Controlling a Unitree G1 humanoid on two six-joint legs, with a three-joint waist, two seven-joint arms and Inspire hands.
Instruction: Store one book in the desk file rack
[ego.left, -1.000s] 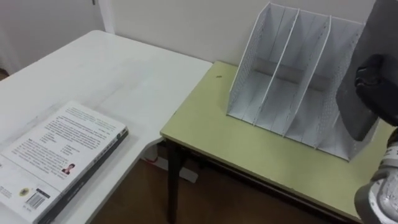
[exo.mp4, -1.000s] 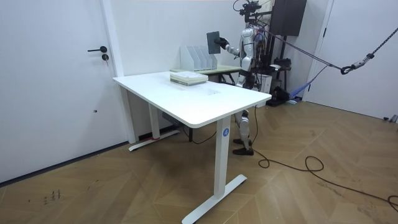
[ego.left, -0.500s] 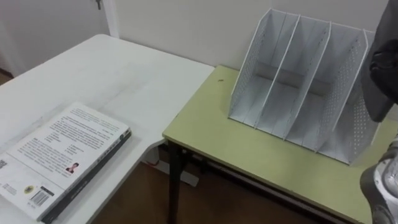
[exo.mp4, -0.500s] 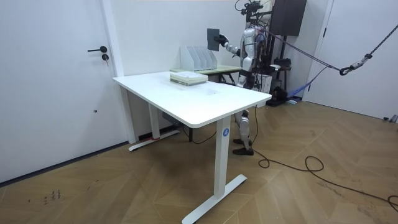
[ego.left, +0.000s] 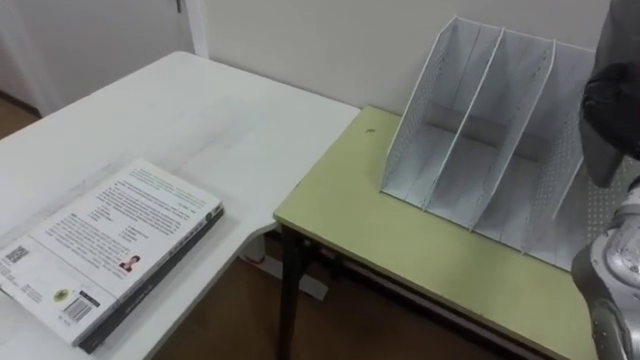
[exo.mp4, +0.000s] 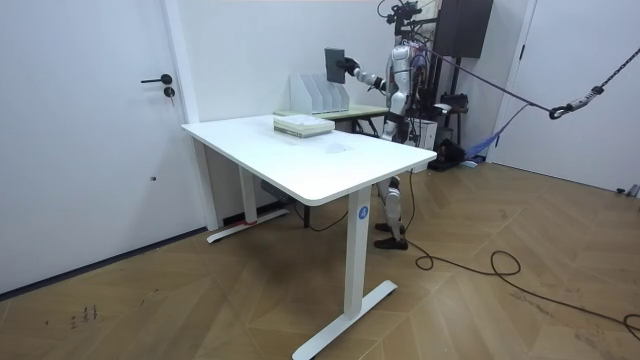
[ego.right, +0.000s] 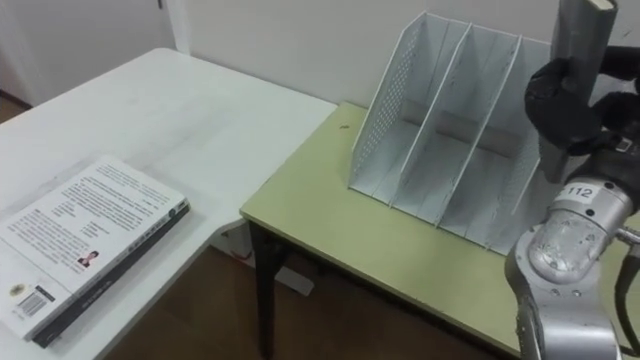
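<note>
My right hand (ego.right: 568, 100) is shut on a thin grey book (ego.right: 581, 35), held upright above the right end of the white four-slot file rack (ego.right: 450, 130). The book's lower edge hangs in front of the rack's rightmost slot; whether it touches the rack I cannot tell. The rack's slots look empty. In the room view the book (exo.mp4: 334, 63) is raised above the rack (exo.mp4: 318, 93), at the end of my outstretched arm. I stand at the green table beside the white desk.
The rack stands on a low green table (ego.left: 400, 240) against the wall. To its left is a white desk (ego.left: 200, 120) with a stack of books (ego.left: 110, 250) near its front edge. The tops of the two tables nearly meet.
In the room view my right hand has carried the book up and toward the room view's left, over the rack. The eye views have shifted a little as the head moved.
</note>
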